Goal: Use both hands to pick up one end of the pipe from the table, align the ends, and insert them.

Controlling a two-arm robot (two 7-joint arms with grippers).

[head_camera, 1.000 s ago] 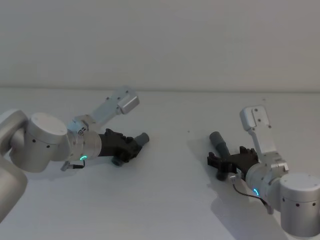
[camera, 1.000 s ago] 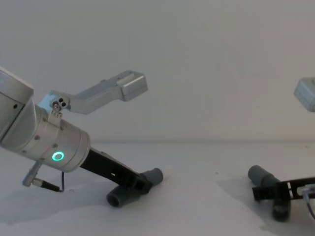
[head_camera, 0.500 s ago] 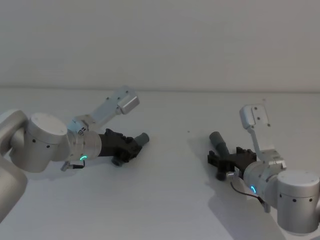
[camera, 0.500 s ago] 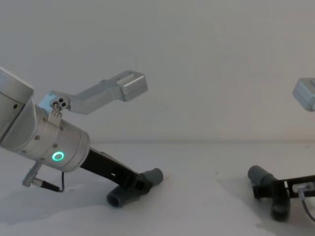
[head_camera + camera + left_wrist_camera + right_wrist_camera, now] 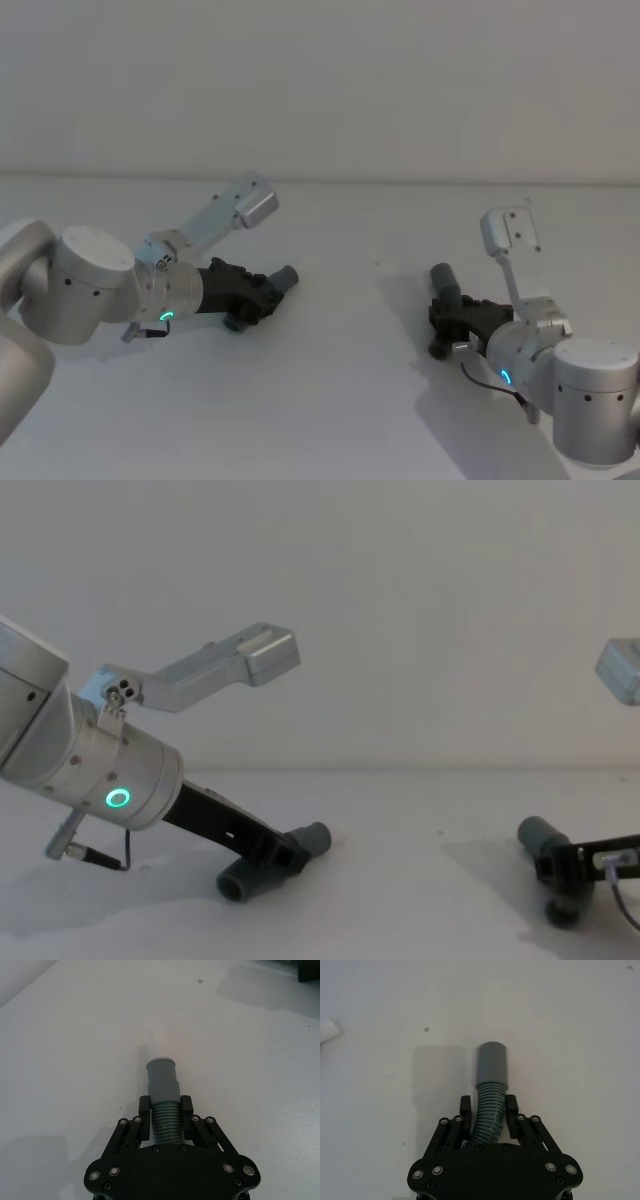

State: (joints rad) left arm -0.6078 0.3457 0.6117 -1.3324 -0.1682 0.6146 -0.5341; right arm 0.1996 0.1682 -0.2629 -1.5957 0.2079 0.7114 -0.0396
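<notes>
Left black plastic end effector (image 5: 165, 1110) clamps one dark-grey ribbed hose piece (image 5: 163, 1085), right end effector (image 5: 487, 1109) is still closing around the other hose piece (image 5: 491, 1070); smooth cuffs (image 5: 288, 274) well apart, not yet facing.

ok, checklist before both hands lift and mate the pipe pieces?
1. Left hand clamped on the ribbed part of the left pipe piece: ok.
2. Right hand straddling the ribbed part of the right pipe piece: ok. Firm hold: cannot tell.
3. Cuffs sticking out free beyond each hand: ok.
4. Pieces raised off the table: not ok, both lie on it.
5. Ends lined up: not ok, the pieces sit far apart, one on each side.
</notes>
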